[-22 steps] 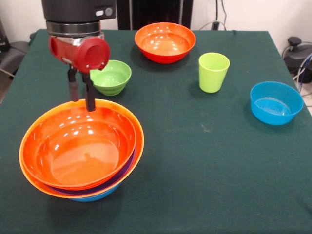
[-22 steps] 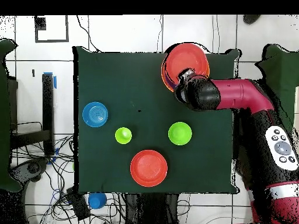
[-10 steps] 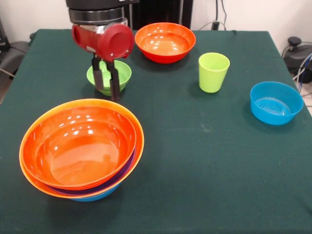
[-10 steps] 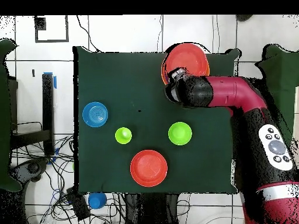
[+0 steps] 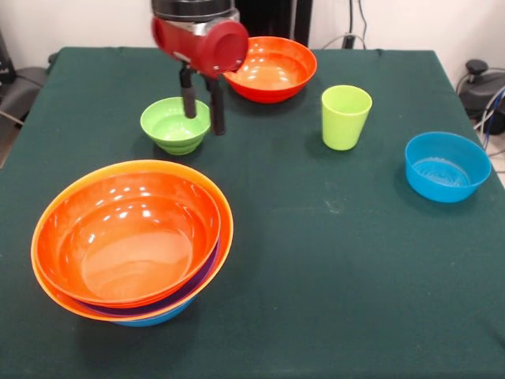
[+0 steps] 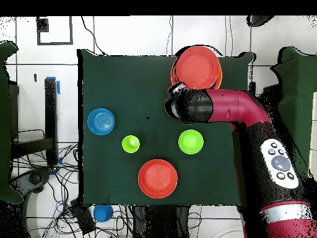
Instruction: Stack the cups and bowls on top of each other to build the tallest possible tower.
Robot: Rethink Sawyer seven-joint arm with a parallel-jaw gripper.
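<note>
Above table, back-left in my front feed: gripper (image 5: 202, 106) hangs empty, two dark fingers (image 5: 215, 106) apart with a clear gap, holding nothing.
Gripper position: tips beside the right rim of the small lime-green bowl (image 5: 176, 124), one finger overlapping that rim in my front feed; I can't tell whether it touches.
Gripper in overhead: mostly hidden under the arm's black wrist (image 6: 186, 105); I can't read the fingers there.
Arm: red and black arm (image 6: 238, 110) reaches in from the table's right edge in the overhead view, over bare cloth between the tower and the small bowl.
Small lime-green bowl: upright, empty, on the cloth (image 6: 191, 142).
Red-orange bowl: single, upright, empty (image 5: 267, 68); red wrist housing covers its left rim in my front feed; (image 6: 158, 178) overhead.
Cup: lime-green tumbler (image 5: 345, 117), upright, alone, near the red-orange bowl; (image 6: 130, 144) overhead.
Blue bowl: (image 5: 447, 166) upright, alone at the right edge, well apart from the gripper; (image 6: 101, 121) overhead.
Tower: nested bowls (image 5: 130, 241), front-left; red-orange on top, orange rim round it, purple then blue showing below; (image 6: 198, 66) overhead.
Table: dark green cloth (image 5: 339, 268).
Off table: another blue bowl (image 6: 103, 213) among cables on the floor.
</note>
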